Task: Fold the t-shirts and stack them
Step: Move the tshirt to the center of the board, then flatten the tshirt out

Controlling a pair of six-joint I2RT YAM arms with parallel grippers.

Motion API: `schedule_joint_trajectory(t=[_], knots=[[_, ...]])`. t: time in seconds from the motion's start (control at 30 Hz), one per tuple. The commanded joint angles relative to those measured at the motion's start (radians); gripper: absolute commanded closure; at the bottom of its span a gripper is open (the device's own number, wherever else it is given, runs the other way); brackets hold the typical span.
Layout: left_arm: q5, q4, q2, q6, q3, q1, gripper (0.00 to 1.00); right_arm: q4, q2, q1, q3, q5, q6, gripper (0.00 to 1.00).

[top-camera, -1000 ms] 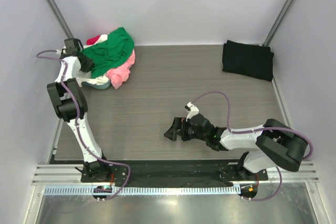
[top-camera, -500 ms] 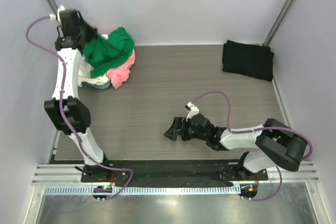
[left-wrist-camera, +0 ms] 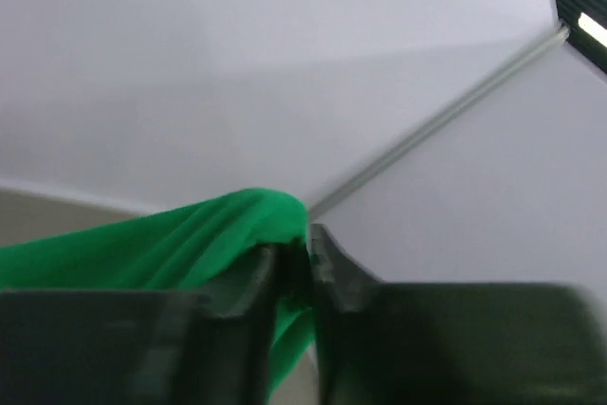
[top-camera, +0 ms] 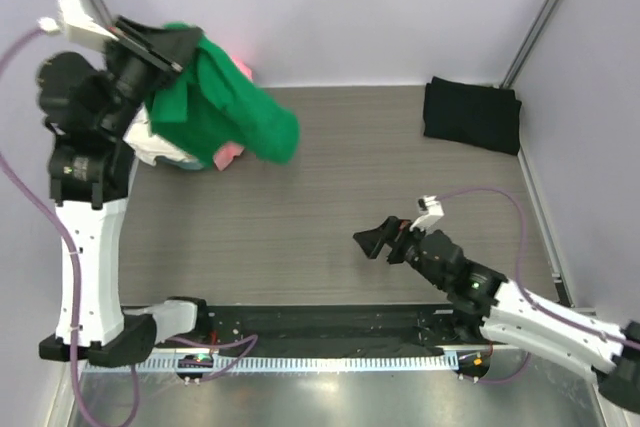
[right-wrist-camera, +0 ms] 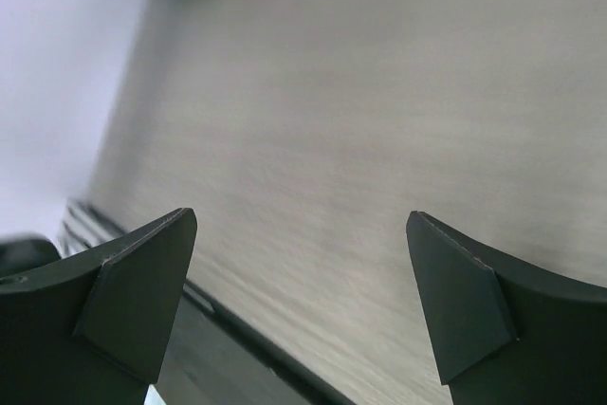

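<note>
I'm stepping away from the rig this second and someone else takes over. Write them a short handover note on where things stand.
Left gripper: shut on the green t-shirt, holding it up in the air at the far left, with the cloth hanging down.
Right gripper: open and empty, over the table near the front middle.
Black t-shirt: lies flat at the far right and looks folded.
Pink t-shirt and whitish cloth: bunched at the far left, under the green one.
Done: apparently only the black one.
Left: fold the green one, then the pile, and stack all.
</note>
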Motion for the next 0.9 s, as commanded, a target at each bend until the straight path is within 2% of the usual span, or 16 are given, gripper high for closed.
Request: schedule_joint_trajectory(t=[0.0, 0.03, 0.07, 0.1, 0.2, 0.3, 0.43, 0.53, 0.67, 0.8, 0.87], knots=[[0.121, -0.051, 0.058, -0.046, -0.277, -0.092, 0.67, -0.311, -0.232, -0.004, 0.145, 0.249, -0.078, 0.00], [0.127, -0.040, 0.050, -0.041, -0.387, -0.163, 0.51, -0.351, -0.253, -0.004, 0.206, 0.286, -0.095, 0.00], [0.144, -0.034, 0.050, -0.012, -0.431, -0.196, 0.31, -0.429, -0.261, -0.003, 0.240, 0.301, -0.107, 0.00], [0.159, -0.043, 0.061, 0.005, -0.460, -0.221, 0.19, -0.469, -0.241, -0.004, 0.273, 0.309, -0.117, 0.00], [0.138, -0.107, 0.035, 0.057, -0.555, -0.253, 0.10, -0.604, -0.106, -0.004, 0.389, 0.297, -0.114, 0.00], [0.020, -0.185, -0.043, 0.106, -0.632, -0.255, 0.08, -0.652, 0.000, -0.006, 0.439, 0.243, -0.072, 0.00], [-0.122, -0.282, -0.161, 0.141, -0.724, -0.238, 0.08, -0.584, 0.203, -0.004, 0.424, 0.148, -0.043, 0.00], [-0.155, -0.319, -0.244, 0.152, -0.822, -0.184, 0.08, -0.512, 0.322, -0.004, 0.439, 0.065, -0.037, 0.00], [-0.158, -0.348, -0.350, 0.149, -0.943, -0.088, 0.08, -0.419, 0.564, -0.003, 0.502, -0.056, -0.066, 0.00], [-0.198, -0.380, -0.413, 0.096, -1.057, -0.014, 0.10, -0.429, 0.716, -0.021, 0.615, -0.004, -0.106, 0.00], [-0.276, -0.387, -0.460, 0.018, -1.144, -0.009, 0.11, -0.434, 0.772, -0.064, 0.645, -0.028, -0.109, 0.00]])
